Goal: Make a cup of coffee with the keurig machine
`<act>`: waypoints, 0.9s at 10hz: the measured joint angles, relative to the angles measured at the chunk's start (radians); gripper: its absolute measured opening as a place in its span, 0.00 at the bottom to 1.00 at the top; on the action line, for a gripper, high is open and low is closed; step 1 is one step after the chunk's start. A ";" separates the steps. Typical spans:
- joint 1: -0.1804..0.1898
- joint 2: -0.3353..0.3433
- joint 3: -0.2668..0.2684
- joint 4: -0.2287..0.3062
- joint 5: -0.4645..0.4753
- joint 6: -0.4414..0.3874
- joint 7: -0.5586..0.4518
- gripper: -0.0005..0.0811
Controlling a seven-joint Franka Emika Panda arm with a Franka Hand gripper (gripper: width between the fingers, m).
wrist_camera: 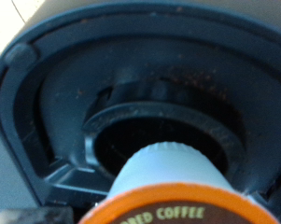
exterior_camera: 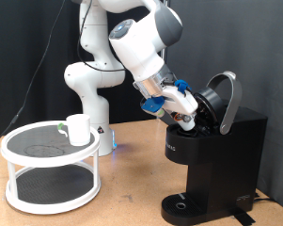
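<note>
The black keurig machine (exterior_camera: 221, 160) stands at the exterior view's right with its rounded lid (exterior_camera: 223, 97) hinged open. My gripper (exterior_camera: 186, 115) is tilted down at the open brew chamber, just in front of the lid. In the wrist view a white coffee pod (wrist_camera: 173, 182) with an orange rim fills the near foreground, held just above the round black pod holder (wrist_camera: 163, 131) and not seated in it. A dark fingertip of mine shows at the wrist view's bottom left. The white cup (exterior_camera: 78, 129) stands on the top tier of a round rack at the exterior view's left, far from the gripper.
The white two-tier round rack (exterior_camera: 49, 169) with dark mesh shelves stands on the wooden table at the left. The robot's base (exterior_camera: 99, 132) is behind it. The machine's round drip tray (exterior_camera: 186, 203) is at its foot. A black curtain hangs behind.
</note>
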 joint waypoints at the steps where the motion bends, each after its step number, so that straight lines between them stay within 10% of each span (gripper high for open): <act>1: 0.000 0.003 0.000 -0.004 0.000 0.005 0.000 0.48; 9: -0.001 0.023 -0.002 -0.004 0.001 0.034 0.000 0.58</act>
